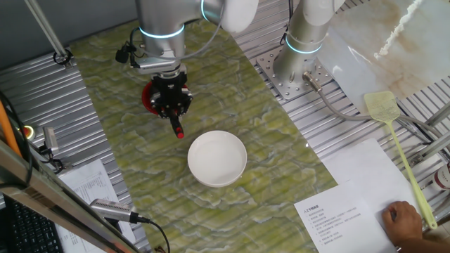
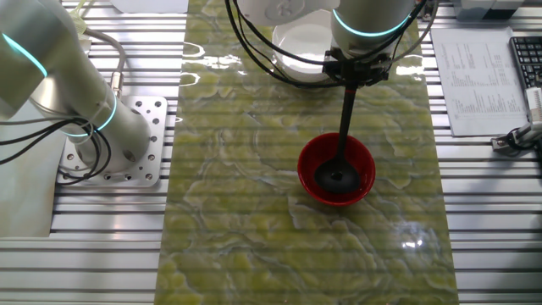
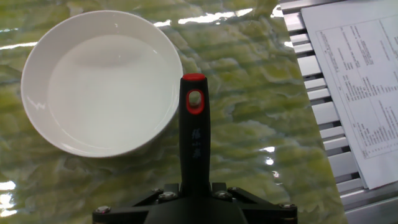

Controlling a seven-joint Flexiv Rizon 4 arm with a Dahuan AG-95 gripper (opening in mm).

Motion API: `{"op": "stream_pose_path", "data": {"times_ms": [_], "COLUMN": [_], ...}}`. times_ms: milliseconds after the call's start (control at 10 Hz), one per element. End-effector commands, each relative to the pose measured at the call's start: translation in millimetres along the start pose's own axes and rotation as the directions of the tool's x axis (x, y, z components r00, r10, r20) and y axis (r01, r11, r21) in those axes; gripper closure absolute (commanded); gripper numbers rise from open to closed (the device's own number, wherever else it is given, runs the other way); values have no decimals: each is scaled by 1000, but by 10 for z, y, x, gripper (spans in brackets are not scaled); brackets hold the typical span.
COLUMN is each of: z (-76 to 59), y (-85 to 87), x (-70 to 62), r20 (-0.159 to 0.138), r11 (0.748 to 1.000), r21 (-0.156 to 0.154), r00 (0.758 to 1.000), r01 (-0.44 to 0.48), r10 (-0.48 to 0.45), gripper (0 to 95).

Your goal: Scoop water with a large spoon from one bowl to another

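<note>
Gripping the long black handle of the large spoon, the robot's black two-finger gripper hangs over the small round red bowl on the green-and-yellow marbled surface. The jaws are closed tight on the handle, high up near its red-tipped end, which pokes out past the fingers in the hand view. In the other fixed view the handle runs nearly straight down from the gripper into the red bowl, and the ladle's round black head sits inside it, at the bottom. Whether water lies in the red bowl cannot be made out.

A wide white round bowl stands on the same surface, near the red bowl but apart from it; in the hand view it lies just left of the handle's tip and holds clear water with a faint sheen.

Off to the right in one fixed view, a yellow-green plastic fly swatter lies across the metal slats, beside a printed sheet of paper, with a person's hand resting at the near edge.
</note>
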State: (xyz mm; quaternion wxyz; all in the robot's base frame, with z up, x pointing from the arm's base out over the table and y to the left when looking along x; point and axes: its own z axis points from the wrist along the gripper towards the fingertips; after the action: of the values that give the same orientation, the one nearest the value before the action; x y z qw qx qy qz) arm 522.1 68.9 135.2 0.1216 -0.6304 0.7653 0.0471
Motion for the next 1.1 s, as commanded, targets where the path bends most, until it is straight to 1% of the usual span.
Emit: {"op": "stream_pose_path", "data": {"times_ms": [100,1100], "z": [-1,54], "y": [0,11], "x": [-3,23], "r20": [7,14], "r11": [1000,1000], "r21": [-3,-10], "r00": [1000,1000], "r01": [1,24], "r10": [-1,-24], "gripper": [950,950]}}
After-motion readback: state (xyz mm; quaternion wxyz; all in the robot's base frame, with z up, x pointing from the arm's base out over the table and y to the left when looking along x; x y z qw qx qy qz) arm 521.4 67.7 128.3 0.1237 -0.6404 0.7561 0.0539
